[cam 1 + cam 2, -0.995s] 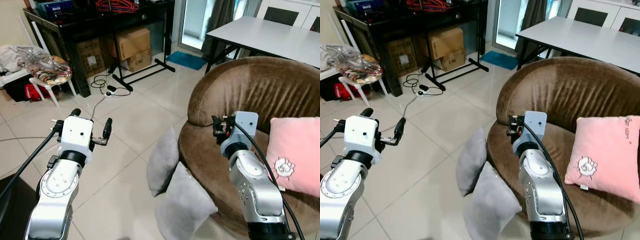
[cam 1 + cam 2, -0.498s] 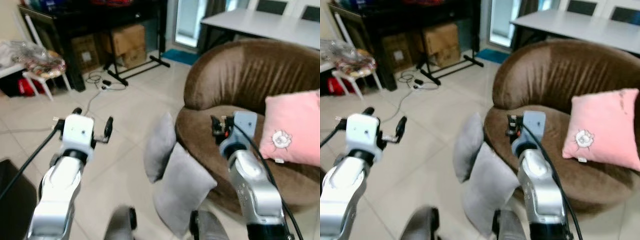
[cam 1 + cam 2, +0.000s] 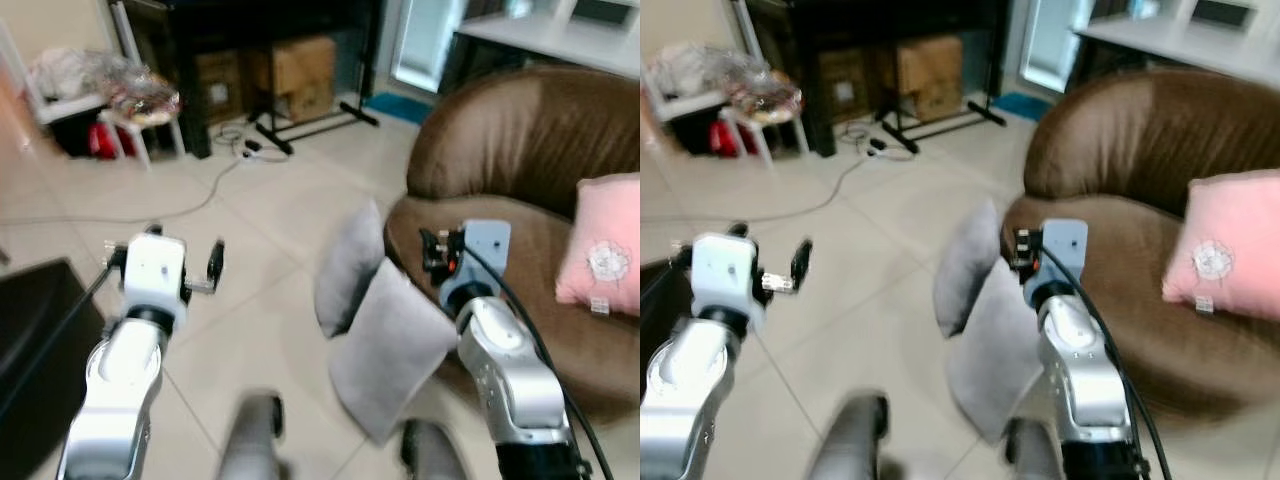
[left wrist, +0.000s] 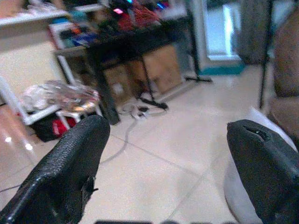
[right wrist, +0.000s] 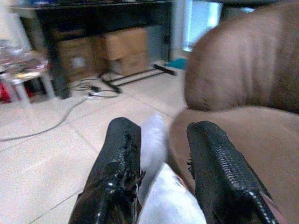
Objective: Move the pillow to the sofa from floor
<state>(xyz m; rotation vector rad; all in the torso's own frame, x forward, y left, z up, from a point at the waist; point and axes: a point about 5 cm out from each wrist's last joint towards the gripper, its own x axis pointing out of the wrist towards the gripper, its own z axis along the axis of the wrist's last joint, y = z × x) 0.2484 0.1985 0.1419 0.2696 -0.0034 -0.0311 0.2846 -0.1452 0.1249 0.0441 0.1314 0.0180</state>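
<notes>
Two grey pillows [image 3: 378, 322] are lying on the floor against the sofa [image 3: 520, 170], both grippers [image 3: 180, 268] [image 3: 432, 256] hovering open, holding nothing.

Two grey pillows [image 3: 385, 345] on the tiled floor, upright on edge, leaning against the front of the brown round sofa [image 3: 520, 170]. Nearer pillow tilted, overlapping the farther pillow [image 3: 350, 265]. Pink pillow [image 3: 605, 245] resting on the sofa seat against the backrest.
</notes>
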